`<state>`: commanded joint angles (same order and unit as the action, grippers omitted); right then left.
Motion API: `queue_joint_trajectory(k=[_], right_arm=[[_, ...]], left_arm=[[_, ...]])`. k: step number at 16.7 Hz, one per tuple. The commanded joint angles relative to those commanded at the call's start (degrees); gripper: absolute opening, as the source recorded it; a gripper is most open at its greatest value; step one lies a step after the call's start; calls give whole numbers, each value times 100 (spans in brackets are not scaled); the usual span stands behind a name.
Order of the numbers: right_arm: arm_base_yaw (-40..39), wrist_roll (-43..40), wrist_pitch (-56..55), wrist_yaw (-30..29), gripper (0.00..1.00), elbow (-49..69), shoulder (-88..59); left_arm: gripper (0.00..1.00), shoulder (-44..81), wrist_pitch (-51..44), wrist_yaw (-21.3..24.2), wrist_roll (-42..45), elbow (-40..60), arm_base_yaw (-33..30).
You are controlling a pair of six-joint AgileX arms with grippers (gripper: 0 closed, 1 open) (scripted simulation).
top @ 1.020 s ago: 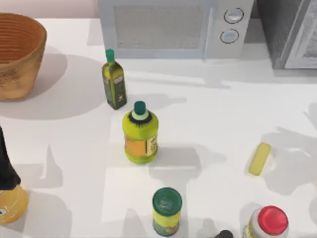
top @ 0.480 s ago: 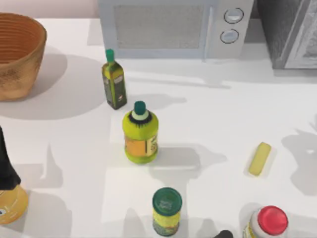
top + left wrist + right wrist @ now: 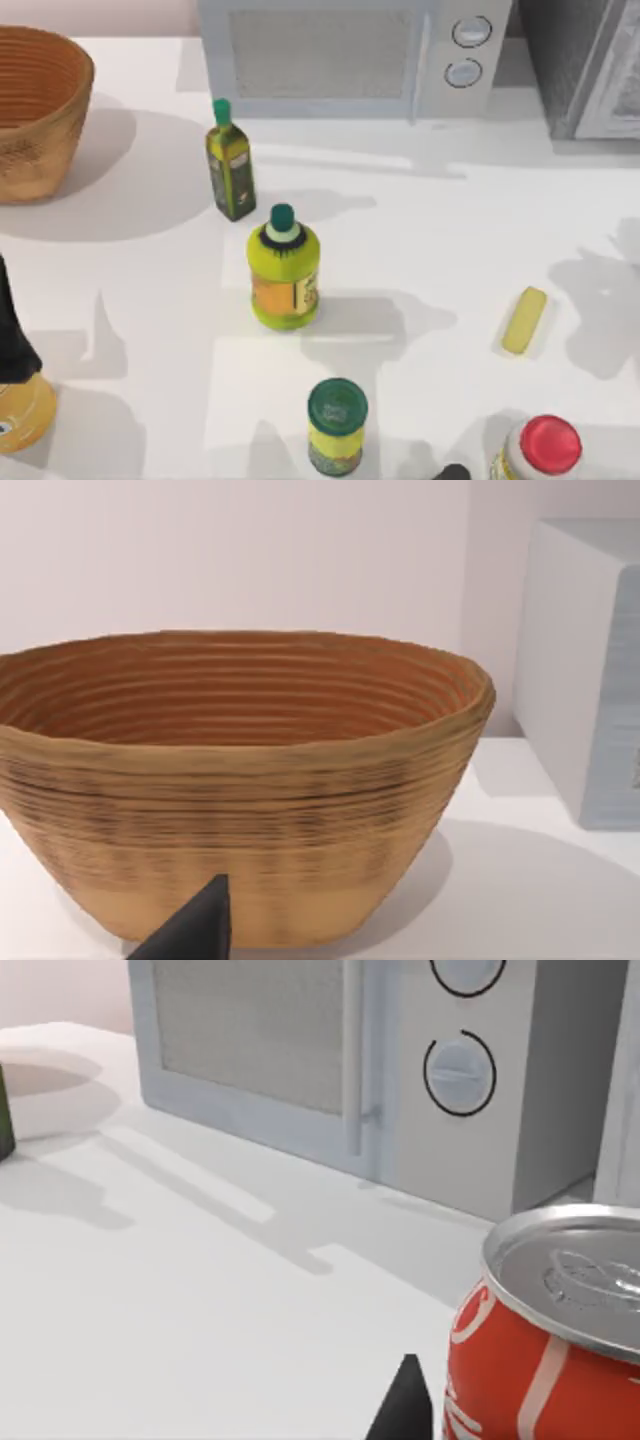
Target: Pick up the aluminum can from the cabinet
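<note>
The aluminum can (image 3: 545, 1345) looks red with white stripes and a silvery lid, and it is very close in the right wrist view. My right gripper (image 3: 450, 1405) is shut on it, with one dark fingertip (image 3: 405, 1405) pressed against its side and the other hidden behind it. Beyond the can is the white microwave (image 3: 400, 1060), with the cabinet's pale edge (image 3: 622, 1080) beside it. From above, the dark grey cabinet (image 3: 575, 60) stands at the back right corner. My left gripper (image 3: 195, 930) is parked facing the woven basket (image 3: 240, 780).
On the table are the basket (image 3: 35, 110) at back left, an olive-oil bottle (image 3: 230, 165), a yellow-green bottle (image 3: 284, 275), a green-lidded jar (image 3: 336, 425), a red-capped white container (image 3: 545, 450) and a yellow bar (image 3: 524, 320). The microwave (image 3: 350, 55) stands at the back.
The arm shadow on the table's right side slid right, then back left a little. Nothing on the table has moved.
</note>
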<state>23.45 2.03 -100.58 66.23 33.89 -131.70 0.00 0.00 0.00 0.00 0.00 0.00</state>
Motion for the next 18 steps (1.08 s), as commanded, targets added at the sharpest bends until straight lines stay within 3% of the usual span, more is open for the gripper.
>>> queue_joint_trajectory(k=[5, 18], right_arm=[[-39, -31, 37, -76, 0, 10, -91], [-39, -31, 37, -76, 98, 10, -91]], left_arm=[[100, 0, 0, 0, 0, 0, 0], [100, 0, 0, 0, 0, 0, 0]])
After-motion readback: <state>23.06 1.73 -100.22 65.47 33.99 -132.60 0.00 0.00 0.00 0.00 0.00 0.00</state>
